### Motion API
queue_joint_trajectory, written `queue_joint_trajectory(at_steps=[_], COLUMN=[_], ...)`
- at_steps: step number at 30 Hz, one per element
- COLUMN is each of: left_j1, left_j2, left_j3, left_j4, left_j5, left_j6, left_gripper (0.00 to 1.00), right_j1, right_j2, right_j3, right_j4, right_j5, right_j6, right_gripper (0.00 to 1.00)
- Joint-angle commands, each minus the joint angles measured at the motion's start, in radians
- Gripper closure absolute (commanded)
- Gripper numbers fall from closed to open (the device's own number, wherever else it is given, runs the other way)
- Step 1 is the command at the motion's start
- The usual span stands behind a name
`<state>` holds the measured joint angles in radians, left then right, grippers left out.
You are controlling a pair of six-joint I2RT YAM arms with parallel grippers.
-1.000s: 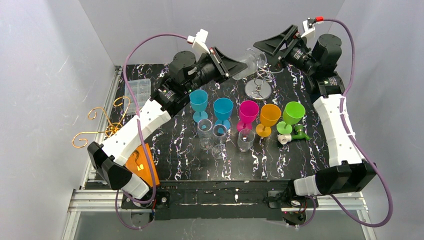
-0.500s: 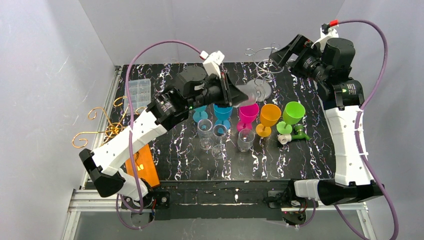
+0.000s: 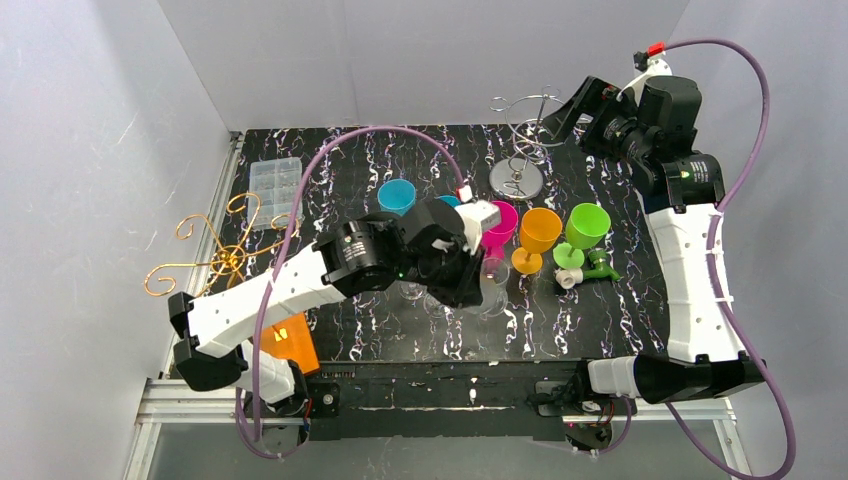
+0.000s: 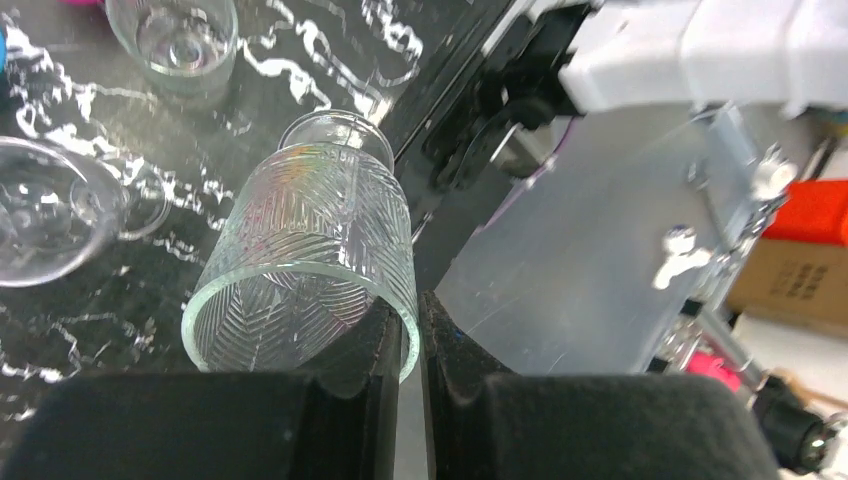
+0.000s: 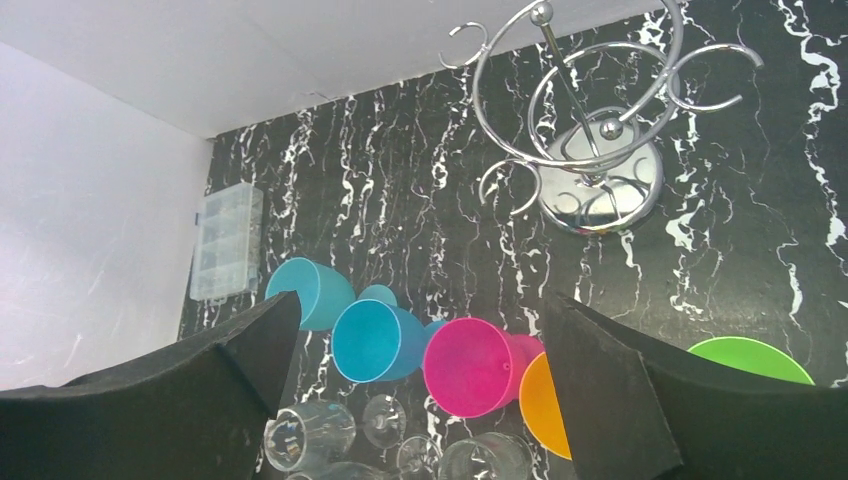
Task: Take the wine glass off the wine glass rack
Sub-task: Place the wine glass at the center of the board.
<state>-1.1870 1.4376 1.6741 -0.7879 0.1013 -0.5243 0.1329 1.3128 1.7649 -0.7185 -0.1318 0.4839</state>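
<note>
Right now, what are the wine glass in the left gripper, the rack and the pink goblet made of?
Wine glass: clear, likely glass or clear plastic; see-through, moulded herringbone ribs.
Rack: polished, chrome-looking metal wire; mirror-like base.
Pink goblet: probably plastic; opaque, even colour, dull sheen.

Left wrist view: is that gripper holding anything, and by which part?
The left gripper pinches the clear patterned wine glass by the rim of its bowl, the glass wall between its fingers. The right gripper holds nothing.

Left arm (image 3: 270,290), right arm (image 3: 690,260): white link shells, black joint housings. Purple cable (image 3: 380,128) runs along each. Red plug (image 3: 655,48) on right wrist. Matte black wedge-shaped fingers (image 5: 610,400).
</note>
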Motion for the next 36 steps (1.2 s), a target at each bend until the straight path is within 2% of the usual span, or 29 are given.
queue_joint_trajectory(at_steps=[1, 12, 15, 22, 24, 27, 33, 36], left_j1=[-0.068, -0.120, -0.120, -0.120, -0.120, -0.120, -0.120, -0.121], left_j2=[0.053, 0.334, 0.389, 0.476, 0.484, 0.483, 0.473, 0.439], left_j3=[0.051, 0.084, 0.098, 0.124, 0.130, 0.134, 0.136, 0.167], left_j4=[-0.140, -0.160, -0.161, -0.167, -0.171, -0.178, -0.185, -0.195], left_j5=[-0.115, -0.181, -0.194, -0.226, -0.233, -0.245, -0.263, -0.256], left_j6=[0.057, 0.070, 0.075, 0.077, 0.075, 0.073, 0.073, 0.073], left_gripper=[1.00, 1.00, 1.00, 1.00, 0.93, 0.76, 0.62, 0.46], right_j1=[0.001, 0.001, 0.001, 0.001, 0.001, 0.001, 0.001, 0.001], right_j2=[-0.004, -0.010, -0.016, -0.027, -0.027, -0.029, -0.032, -0.032], right_j3=[0.000, -0.011, -0.013, -0.019, -0.018, -0.019, -0.022, -0.006], right_j4=[-0.007, -0.051, -0.058, -0.056, -0.056, -0.056, -0.051, -0.058], right_j5=[0.034, 0.126, 0.174, 0.182, 0.180, 0.177, 0.164, 0.165], right_j6=[-0.036, -0.067, -0.070, -0.077, -0.078, -0.078, -0.074, -0.077], right_gripper=[0.02, 0.02, 0.02, 0.02, 0.02, 0.02, 0.02, 0.01])
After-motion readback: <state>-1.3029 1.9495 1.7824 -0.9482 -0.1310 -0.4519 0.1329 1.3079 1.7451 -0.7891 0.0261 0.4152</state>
